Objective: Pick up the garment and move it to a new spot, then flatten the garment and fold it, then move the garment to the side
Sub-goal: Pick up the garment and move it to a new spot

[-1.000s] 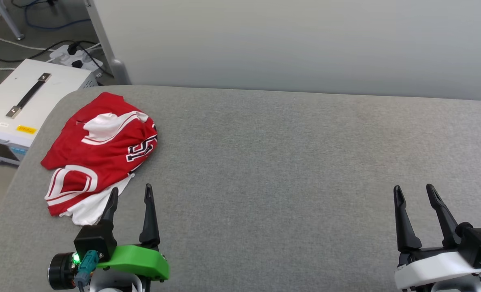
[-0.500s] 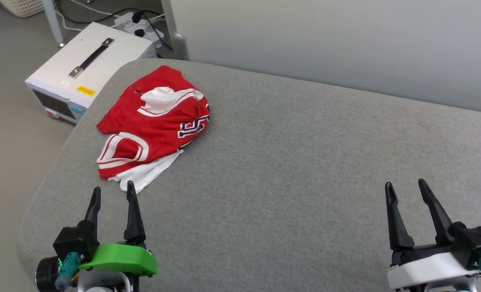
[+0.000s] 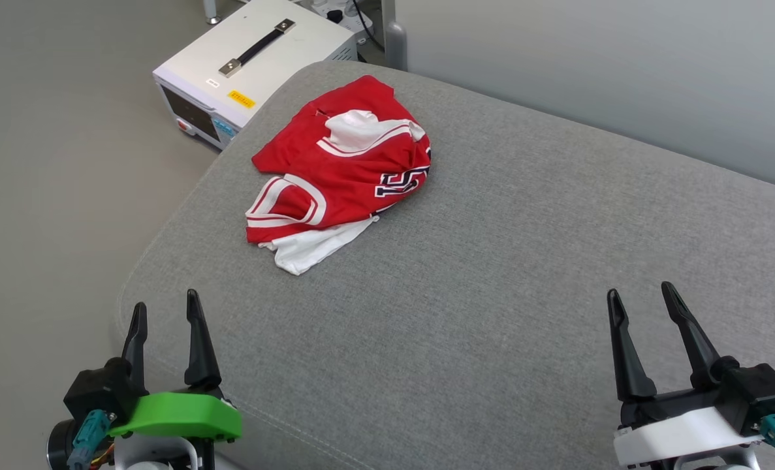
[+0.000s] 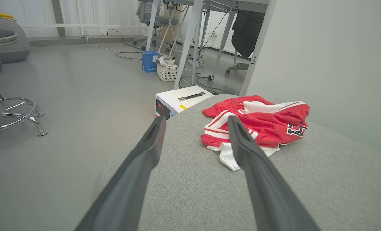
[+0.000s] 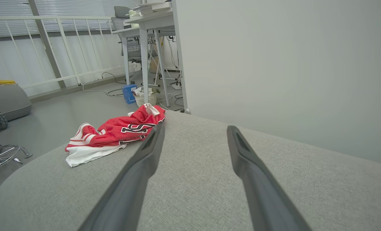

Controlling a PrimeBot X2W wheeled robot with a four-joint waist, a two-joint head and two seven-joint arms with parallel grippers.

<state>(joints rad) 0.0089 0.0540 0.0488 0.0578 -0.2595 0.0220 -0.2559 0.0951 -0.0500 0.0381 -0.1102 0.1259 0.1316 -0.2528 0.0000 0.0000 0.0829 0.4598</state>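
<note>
Grey fabric-covered surface (image 3: pixel 491 294) with rounded corners, a pale partition wall (image 3: pixel 589 78) along its far edge. White instrument case (image 3: pixel 256 72), with a black handle and yellow label on top, on the floor (image 3: pixel 67 163) just beside the surface's far left corner. Farther off: white basket (image 4: pixel 167 72), blue box (image 4: pixel 149 61), chrome stool base (image 4: pixel 10 115).

— Garments on the grey fabric-covered table (image 3: pixel 491 313)?
— One: a crumpled red jersey T-shirt (image 3: pixel 341 170) with white sleeves.
— End effectors?
— Two: left end effector (image 3: pixel 166 299) on a green mount, right end effector (image 3: pixel 641 289) on a white one.
— On the grey floor (image 3: pixel 67 163)?
— One white box with a black handle (image 3: pixel 256 62), one white woven basket (image 4: pixel 167 72), one small blue carton (image 4: pixel 149 61).
</note>
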